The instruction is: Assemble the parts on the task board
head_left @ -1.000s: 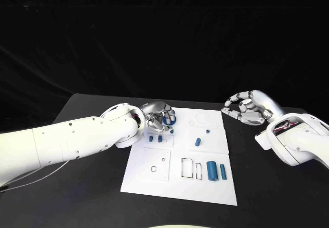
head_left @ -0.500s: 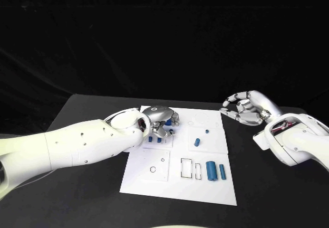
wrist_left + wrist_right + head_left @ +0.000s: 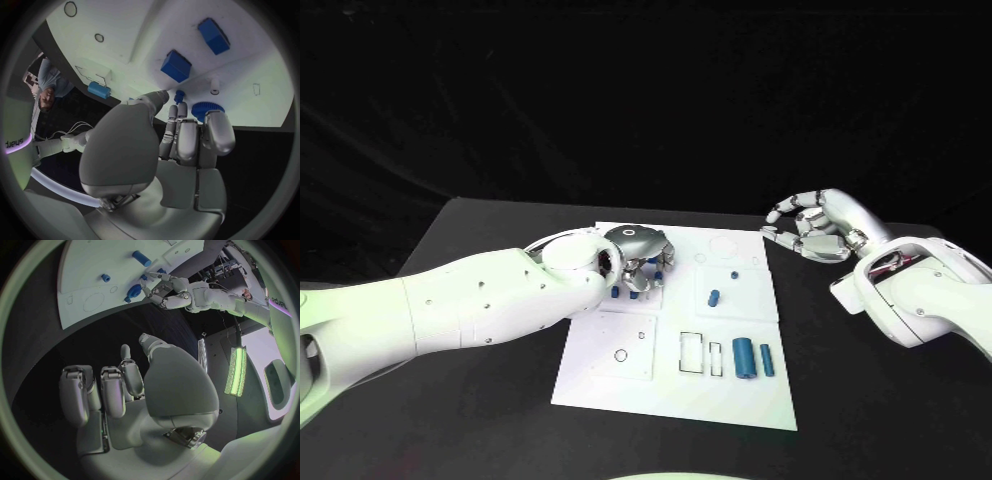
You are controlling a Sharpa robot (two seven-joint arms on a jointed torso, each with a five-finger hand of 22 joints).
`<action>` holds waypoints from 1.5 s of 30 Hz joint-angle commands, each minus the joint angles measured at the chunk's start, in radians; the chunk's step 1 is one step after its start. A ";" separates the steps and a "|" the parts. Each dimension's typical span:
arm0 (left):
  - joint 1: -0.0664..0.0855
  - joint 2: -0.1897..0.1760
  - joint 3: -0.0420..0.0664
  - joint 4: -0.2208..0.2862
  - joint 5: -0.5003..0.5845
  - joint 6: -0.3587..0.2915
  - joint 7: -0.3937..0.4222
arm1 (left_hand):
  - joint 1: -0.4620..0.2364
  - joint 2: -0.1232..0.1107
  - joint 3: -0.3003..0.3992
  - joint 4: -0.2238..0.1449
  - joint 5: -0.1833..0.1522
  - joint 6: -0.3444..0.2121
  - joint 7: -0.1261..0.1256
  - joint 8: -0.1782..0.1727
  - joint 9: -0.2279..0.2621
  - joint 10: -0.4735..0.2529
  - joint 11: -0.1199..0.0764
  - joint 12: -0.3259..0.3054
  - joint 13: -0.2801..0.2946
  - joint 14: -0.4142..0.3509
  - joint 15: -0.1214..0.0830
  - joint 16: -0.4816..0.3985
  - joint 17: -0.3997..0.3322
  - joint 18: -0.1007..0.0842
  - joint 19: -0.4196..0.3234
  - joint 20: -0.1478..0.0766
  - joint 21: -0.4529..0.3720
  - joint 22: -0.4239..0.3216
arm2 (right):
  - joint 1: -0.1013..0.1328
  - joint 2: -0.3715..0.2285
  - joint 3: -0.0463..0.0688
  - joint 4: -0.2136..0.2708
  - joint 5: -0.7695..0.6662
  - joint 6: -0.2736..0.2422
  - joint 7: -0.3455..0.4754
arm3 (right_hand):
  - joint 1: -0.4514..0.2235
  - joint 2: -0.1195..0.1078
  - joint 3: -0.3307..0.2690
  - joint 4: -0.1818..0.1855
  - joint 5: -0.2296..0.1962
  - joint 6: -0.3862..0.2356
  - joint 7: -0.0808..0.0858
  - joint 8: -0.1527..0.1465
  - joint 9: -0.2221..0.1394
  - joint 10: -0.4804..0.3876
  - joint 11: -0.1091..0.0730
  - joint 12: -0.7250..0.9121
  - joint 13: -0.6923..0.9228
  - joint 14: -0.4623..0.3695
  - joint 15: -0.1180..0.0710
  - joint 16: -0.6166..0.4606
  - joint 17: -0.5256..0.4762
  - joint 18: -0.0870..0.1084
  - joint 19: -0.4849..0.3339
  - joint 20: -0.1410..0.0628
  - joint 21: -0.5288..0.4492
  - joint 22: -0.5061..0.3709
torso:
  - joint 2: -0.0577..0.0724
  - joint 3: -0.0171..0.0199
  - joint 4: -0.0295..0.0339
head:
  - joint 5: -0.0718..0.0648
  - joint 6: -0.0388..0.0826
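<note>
- Left hand (image 3: pixel 638 258) reached in over the far left part of the task board (image 3: pixel 678 400), palm down, fingers curled and partly open around a small blue peg, best seen in the left wrist view.
- Blue toothed part resting on the board's white surface, beside the small blue peg (image 3: pixel 179 95) standing in the board; whether part and peg touch cannot be told.
- Two blue blocks (image 3: pixel 176 65) lying on the board just beyond the left fingertips, seen in the head view as short blue pieces (image 3: pixel 616 293) right under the hand.
- Left forearm (image 3: pixel 473 310) slanting across the board's left edge and hiding part of it.
- Right hand (image 3: pixel 816 230) raised off the table beside the board's far right corner, palm turned toward the board, fingers loosely curled and apart, nothing in them.
- Small blue oblong part (image 3: pixel 714 297) lying near the board's middle, a tiny blue stud (image 3: pixel 734 275) just beyond it.
- Two blue cylinders (image 3: pixel 744 357) side by side at the near right part of the board, next to two outlined rectangular slots (image 3: pixel 692 352).
- Small ring-shaped mark (image 3: pixel 622 355) on the near left square of the board.
</note>
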 commanded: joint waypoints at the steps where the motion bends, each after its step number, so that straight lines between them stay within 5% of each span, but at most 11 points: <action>1: 0.000 0.005 0.001 -0.002 -0.024 0.049 -0.032 | 0.012 -0.002 0.011 0.000 -0.002 0.012 0.002 -0.004 -0.002 0.012 -0.001 -0.009 -0.004 0.010 0.003 0.006 0.000 -0.013 0.005 0.000 0.006 0.006 | -0.001 0.001 0.000 0.001 -0.006 -0.001 0.009 | 0.000 0.000 0.001 0.000 0.007 -0.006 0.002 -0.003 0.001 -0.005 0.001 -0.005 0.027 0.078 -0.006 -0.006 0.148 0.017 0.051 -0.005 -0.004 0.201 | 0.000 -0.0006 0.0022 | 0.000 -0.002; 29: 0.000 0.015 0.004 -0.014 -0.003 0.077 -0.053 | 0.020 0.015 0.068 -0.017 -0.005 0.043 0.014 -0.029 -0.007 0.049 0.009 -0.042 -0.033 0.014 0.016 0.013 -0.005 -0.016 0.009 0.011 0.018 0.021 | -0.001 0.002 0.000 0.003 -0.011 0.000 0.008 | 0.001 0.002 0.002 0.000 0.008 -0.004 0.001 -0.002 0.002 0.002 0.001 0.000 0.034 0.079 -0.007 -0.006 0.149 0.016 0.052 -0.005 -0.003 0.201 | -0.001 -0.0014 0.0029 | -0.002 -0.007; 45: 0.000 0.031 0.003 -0.030 0.006 0.081 -0.040 | 0.012 0.019 0.090 -0.035 -0.008 0.068 0.007 -0.045 -0.006 0.102 -0.007 -0.062 -0.046 0.017 0.001 0.021 -0.003 -0.020 0.019 0.000 0.036 0.047 | -0.001 0.002 0.000 0.007 -0.012 0.000 0.008 | 0.001 0.002 0.003 0.000 0.008 -0.003 0.001 -0.001 0.002 0.006 0.000 0.003 0.037 0.079 -0.007 -0.006 0.150 0.016 0.053 -0.005 -0.003 0.202 | 0.000 -0.0014 0.0013 | 0.001 -0.009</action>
